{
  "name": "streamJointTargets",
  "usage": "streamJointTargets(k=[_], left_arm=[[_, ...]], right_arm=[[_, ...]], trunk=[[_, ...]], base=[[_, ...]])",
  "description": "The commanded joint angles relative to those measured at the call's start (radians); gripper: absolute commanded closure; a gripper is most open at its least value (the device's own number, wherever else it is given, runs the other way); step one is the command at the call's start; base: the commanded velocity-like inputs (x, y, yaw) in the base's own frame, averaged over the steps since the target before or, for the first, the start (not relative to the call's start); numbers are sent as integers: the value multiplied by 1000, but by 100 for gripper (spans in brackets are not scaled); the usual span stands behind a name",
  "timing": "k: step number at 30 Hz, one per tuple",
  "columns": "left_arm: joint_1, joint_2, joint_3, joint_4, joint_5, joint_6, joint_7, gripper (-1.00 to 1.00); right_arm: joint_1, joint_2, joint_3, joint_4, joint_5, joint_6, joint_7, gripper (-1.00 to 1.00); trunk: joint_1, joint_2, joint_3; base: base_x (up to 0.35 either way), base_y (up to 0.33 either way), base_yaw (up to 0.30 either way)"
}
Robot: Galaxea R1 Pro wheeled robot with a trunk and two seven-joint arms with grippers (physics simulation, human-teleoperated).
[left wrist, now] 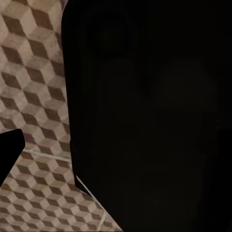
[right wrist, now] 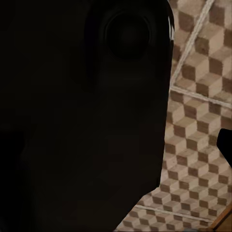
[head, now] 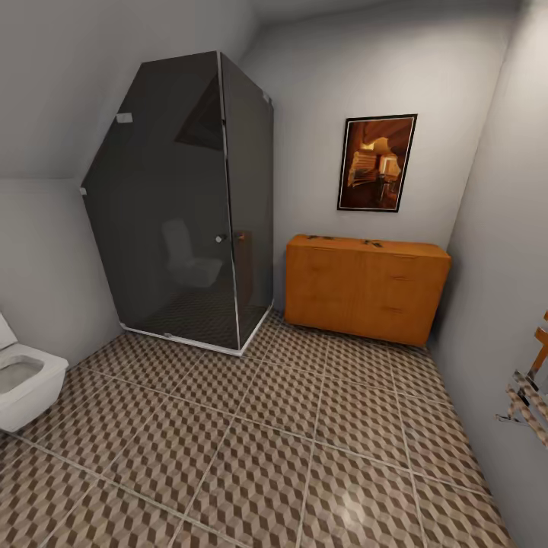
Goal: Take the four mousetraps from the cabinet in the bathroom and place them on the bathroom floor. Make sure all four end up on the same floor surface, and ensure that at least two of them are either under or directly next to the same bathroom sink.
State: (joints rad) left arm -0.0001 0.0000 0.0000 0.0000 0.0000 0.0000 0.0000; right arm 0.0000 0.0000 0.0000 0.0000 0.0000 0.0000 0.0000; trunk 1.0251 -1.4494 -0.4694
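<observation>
The orange-brown cabinet (head: 365, 288) stands against the far wall, right of the shower. On its top lie small dark flat items, one near the left end (head: 323, 237) and one near the middle (head: 373, 243); they look like mousetraps but are too small to tell apart. The cube-patterned bathroom floor (head: 289, 426) stretches from me to the cabinet. In the left wrist view a dark fingertip (left wrist: 9, 150) pokes in over the tiles beside a large black robot part (left wrist: 150, 116). The right wrist view has a similar dark tip (right wrist: 225, 145) next to a black mass (right wrist: 82, 111). The sink is out of view.
A dark glass shower cabin (head: 183, 205) fills the far left corner. A white toilet (head: 23, 380) juts in at the left edge. A chrome towel rail (head: 529, 396) hangs on the right wall. A framed picture (head: 377, 162) hangs above the cabinet.
</observation>
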Motion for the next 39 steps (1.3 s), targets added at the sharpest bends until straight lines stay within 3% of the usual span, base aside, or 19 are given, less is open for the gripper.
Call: streamJointTargets(k=[1, 15, 39], left_arm=[[-1, -6, 6, -6, 6, -6, -2, -100], [-1, -11, 11, -49, 7, -13, -2, -100], [-1, -12, 9, -59, 7, -12, -2, -100]], right_arm=[[-2, 2, 6, 2, 6, -6, -2, -100], [-2, 2, 3, 2, 8, -6, -2, -100], [-2, 3, -6, 2, -1, -13, -2, -100]], trunk=[[0, -1, -1], [0, -1, -1], [0, -1, -1]], base=[[0, 0, 0], [39, 0, 0], [297, 0, -4]])
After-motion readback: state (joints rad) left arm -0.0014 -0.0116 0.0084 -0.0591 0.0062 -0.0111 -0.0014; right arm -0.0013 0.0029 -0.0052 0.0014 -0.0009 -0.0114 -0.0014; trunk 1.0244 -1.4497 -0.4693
